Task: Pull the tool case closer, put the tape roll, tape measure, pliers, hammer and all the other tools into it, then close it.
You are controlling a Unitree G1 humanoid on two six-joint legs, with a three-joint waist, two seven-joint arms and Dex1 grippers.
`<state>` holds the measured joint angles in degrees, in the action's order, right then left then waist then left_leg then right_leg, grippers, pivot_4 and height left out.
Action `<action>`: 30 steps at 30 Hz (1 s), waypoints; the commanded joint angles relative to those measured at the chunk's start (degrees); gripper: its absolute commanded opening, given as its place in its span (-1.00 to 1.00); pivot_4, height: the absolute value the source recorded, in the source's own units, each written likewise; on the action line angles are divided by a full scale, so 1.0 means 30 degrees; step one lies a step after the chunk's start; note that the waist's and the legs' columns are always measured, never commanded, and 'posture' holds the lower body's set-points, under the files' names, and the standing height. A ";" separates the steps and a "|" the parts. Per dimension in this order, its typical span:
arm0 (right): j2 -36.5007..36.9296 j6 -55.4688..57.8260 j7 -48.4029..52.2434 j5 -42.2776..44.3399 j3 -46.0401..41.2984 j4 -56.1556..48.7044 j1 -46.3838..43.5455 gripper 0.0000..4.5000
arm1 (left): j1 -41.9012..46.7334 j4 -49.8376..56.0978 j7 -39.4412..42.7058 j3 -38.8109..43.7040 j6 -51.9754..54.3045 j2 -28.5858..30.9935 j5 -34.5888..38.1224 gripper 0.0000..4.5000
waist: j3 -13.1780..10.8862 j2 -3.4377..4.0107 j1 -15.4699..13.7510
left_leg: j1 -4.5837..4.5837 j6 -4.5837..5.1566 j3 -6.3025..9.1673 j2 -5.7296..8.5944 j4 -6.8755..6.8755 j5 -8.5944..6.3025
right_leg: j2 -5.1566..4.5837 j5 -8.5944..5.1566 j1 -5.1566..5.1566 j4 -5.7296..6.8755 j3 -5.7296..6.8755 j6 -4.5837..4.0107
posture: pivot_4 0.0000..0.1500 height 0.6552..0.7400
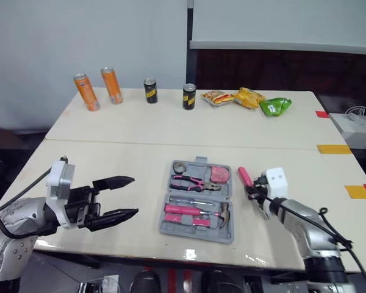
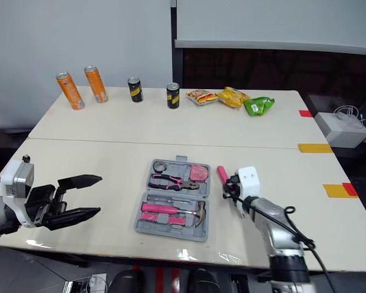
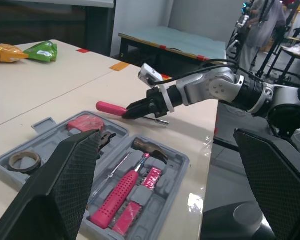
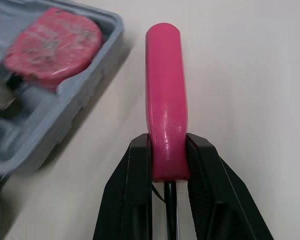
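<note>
Silver arms (image 1: 300, 215), black cables (image 1: 25, 190), white wrist boxes (image 1: 276, 180).

Bright even indoor light, soft shadows, glare on the table (image 1: 250, 259) edge; tool case (image 4: 35, 115) blurred close-up

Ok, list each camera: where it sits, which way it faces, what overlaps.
Left eye, right eye: head, facing forward-down over the table; both arms show, left gripper open.
Left wrist: between its own fingers, looks across the tool case at the right gripper.
Right wrist: along its fingers, shut on the pink-handled tool, tool case corner beside.
Shared: tool case and pink-handled tool appear in all.
</note>
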<state>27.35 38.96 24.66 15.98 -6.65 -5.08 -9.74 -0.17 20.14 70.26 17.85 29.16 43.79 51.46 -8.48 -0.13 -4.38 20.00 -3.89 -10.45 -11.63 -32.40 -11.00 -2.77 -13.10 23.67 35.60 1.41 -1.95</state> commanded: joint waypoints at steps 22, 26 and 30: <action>-0.2252 0.2291 -0.3256 0.0690 -0.1928 -0.9040 0.8286 -0.83 | -0.0657 -0.0002 0.3086 -0.0776 -0.1110 0.0670 -0.0885 1.00 | -0.0003 0.0001 0.0109 | -0.0047 0.0020 0.0057 0.0005 0.0044 0.0017 | -0.0007 -0.0057 -0.0014 -0.0077 -0.0034 0.0121 | 1.00 1.00; -0.2177 0.1722 -0.2988 0.0570 -0.1766 -0.8168 0.8362 -0.83 | -0.0369 -0.0239 0.3306 -0.0990 -0.1215 0.0597 -0.1069 1.00 | -0.0006 0.0005 0.0097 | -0.0039 0.0018 0.0064 0.0006 0.0052 0.0014 | -0.0007 -0.0003 -0.0014 -0.0077 -0.0031 0.0027 | 1.00 1.00; -0.2039 0.0803 -0.2764 0.0092 -0.1244 -0.7115 0.8617 -0.12 | -0.0298 -0.0215 0.3309 -0.1167 -0.1242 0.0441 -0.1153 1.00 | -0.0001 -0.0002 0.0128 | -0.0032 0.0016 0.0070 0.0009 0.0063 0.0012 | -0.0007 -0.0004 -0.0015 -0.0081 -0.0021 0.0027 | 1.00 1.00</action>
<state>20.76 42.64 16.07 17.37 -10.53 -27.52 15.54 -1.30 19.24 79.39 14.26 26.20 45.00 47.85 -8.49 -0.14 -4.00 19.89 -3.85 -10.24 -11.60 -32.21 -10.96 -2.79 -13.11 23.60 35.36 1.34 -1.88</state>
